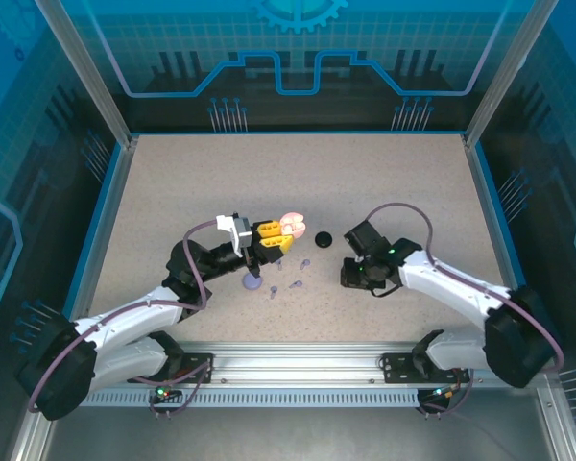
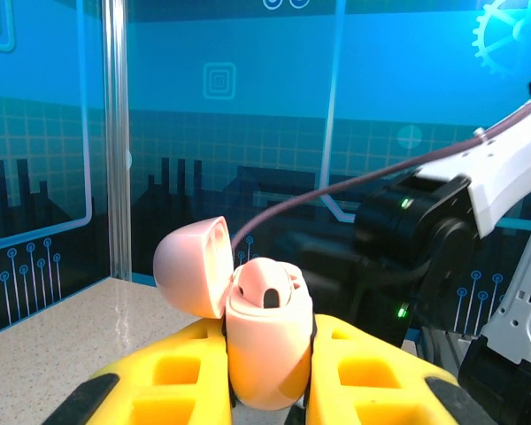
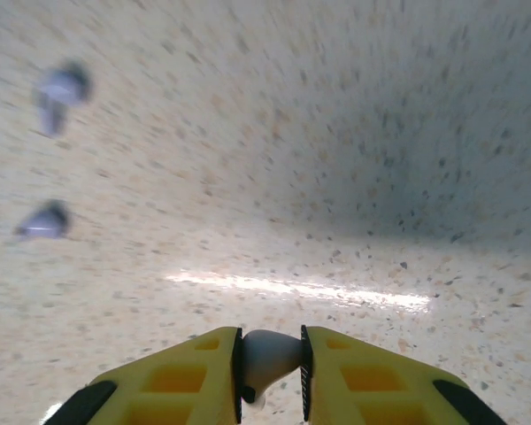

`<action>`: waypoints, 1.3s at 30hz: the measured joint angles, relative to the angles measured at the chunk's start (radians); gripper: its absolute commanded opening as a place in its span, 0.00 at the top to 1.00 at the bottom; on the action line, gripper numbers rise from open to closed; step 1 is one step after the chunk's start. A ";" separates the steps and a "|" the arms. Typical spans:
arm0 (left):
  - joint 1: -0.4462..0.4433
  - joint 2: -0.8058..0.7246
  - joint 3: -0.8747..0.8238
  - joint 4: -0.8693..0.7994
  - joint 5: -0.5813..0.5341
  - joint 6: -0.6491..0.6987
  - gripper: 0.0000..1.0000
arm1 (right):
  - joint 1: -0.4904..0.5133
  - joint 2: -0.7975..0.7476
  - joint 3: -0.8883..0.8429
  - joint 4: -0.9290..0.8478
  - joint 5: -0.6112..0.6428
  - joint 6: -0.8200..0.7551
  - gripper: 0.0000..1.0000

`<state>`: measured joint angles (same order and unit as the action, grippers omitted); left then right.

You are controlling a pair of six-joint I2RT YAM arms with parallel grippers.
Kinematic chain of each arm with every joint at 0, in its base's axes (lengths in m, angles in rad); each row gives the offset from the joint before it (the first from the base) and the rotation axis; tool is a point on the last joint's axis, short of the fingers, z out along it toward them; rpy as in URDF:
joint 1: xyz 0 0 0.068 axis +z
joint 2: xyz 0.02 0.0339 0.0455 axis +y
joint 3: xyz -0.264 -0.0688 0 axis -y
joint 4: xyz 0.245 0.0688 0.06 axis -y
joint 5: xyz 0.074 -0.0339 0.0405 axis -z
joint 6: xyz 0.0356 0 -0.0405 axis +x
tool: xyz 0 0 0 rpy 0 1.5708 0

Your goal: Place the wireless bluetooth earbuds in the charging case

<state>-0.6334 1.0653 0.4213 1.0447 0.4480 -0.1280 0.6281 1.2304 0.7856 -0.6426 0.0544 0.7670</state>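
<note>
My left gripper [image 2: 267, 390] is shut on a pale pink charging case [image 2: 265, 345], held upright above the table with its lid [image 2: 190, 266] flipped open to the left. One dark earbud slot shows on the case's top. From above, the case [image 1: 293, 226] sits at the tip of the left gripper [image 1: 280, 235]. My right gripper [image 3: 271, 390] is shut on a small pale earbud [image 3: 270, 356], just over the tabletop. In the top view the right gripper [image 1: 351, 276] points down, a short way right of the case.
A black round case [image 1: 323, 238] lies between the two grippers. A lavender case [image 1: 253, 280] and loose lavender earbuds [image 1: 295, 283] lie in front of the left gripper. Two blurred lavender earbuds [image 3: 62, 88] show on the speckled table [image 1: 298, 173]. Blue and black printed walls surround it.
</note>
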 measured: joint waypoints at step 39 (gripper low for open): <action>0.000 0.164 0.000 0.090 0.000 -0.004 0.84 | 0.309 -0.138 0.407 0.173 0.211 -0.271 0.77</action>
<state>-0.6334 1.2297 0.4217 1.1351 0.4484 -0.1322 0.9375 1.0920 1.1931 -0.4698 0.2657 0.4957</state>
